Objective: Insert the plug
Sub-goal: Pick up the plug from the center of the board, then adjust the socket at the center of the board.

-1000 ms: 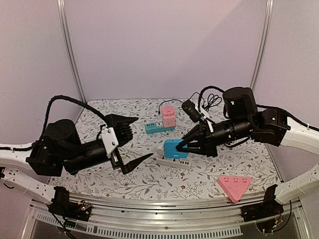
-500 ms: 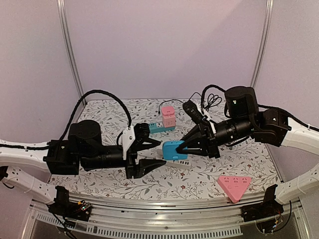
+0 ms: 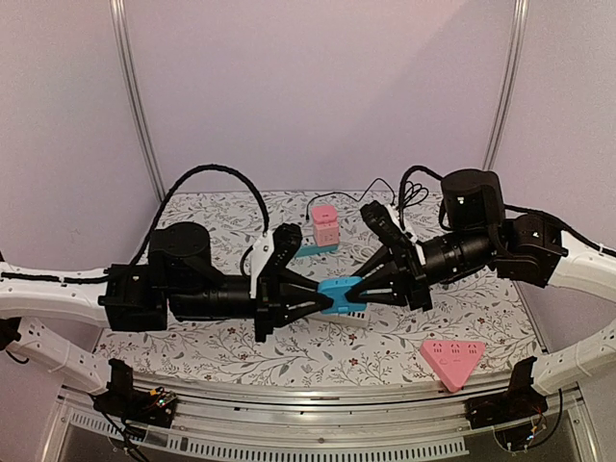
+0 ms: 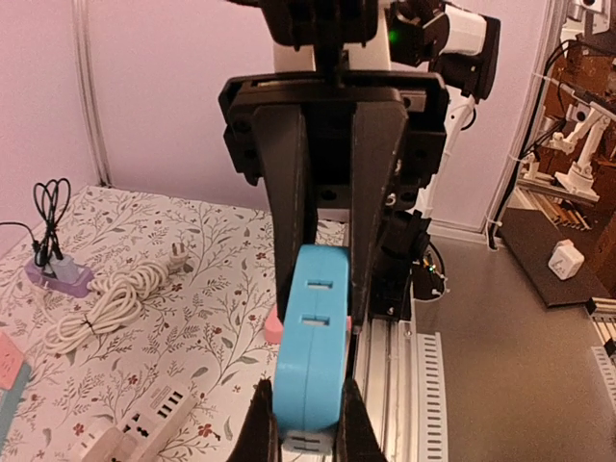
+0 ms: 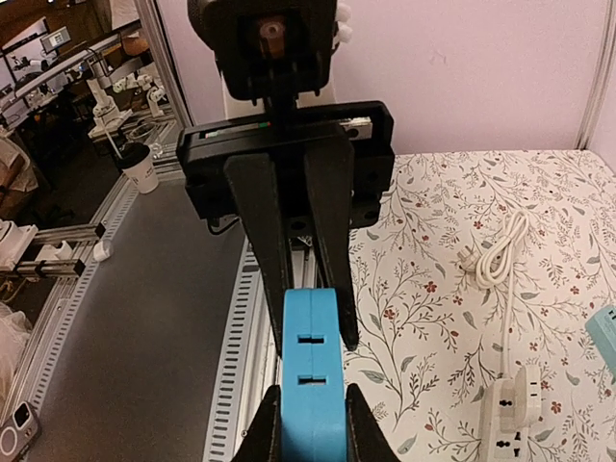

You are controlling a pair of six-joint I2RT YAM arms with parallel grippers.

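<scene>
left tool (image 3: 325, 296): I had it clamped shut on the left end of the blue plug block (image 3: 342, 292), fingers flat on its two broad sides.
right tool (image 3: 364, 285): shut on the opposite end of the same block, with its tips facing the left tool's.
plug location: the block hung between the two tools over the middle of the surface (image 3: 241, 342), held high and nearer the front than the white power strip (image 3: 348, 316). It did not touch the strip.
prongs: hidden in every view. Both wrist views showed only the slotted face.
step, my read: a two-handed hold, passing the block from the right tool to the left.
doing it well: I judged one arm should lead and the other only steady, since two rigid grips can fight each other and twist the block.
handover: I wanted the left grip firm on the block before the right let go, with no sideways drag.
strip: it lay loose on the surface, so I expected it to slide or tip under an off-centre push.
release: I would open the right tool next, with the block still in the air in the left.
clutter: the pink cube adapter (image 3: 325, 225), teal strip (image 3: 306, 248) and pink triangular socket (image 3: 450, 358) were well apart from the work.
</scene>
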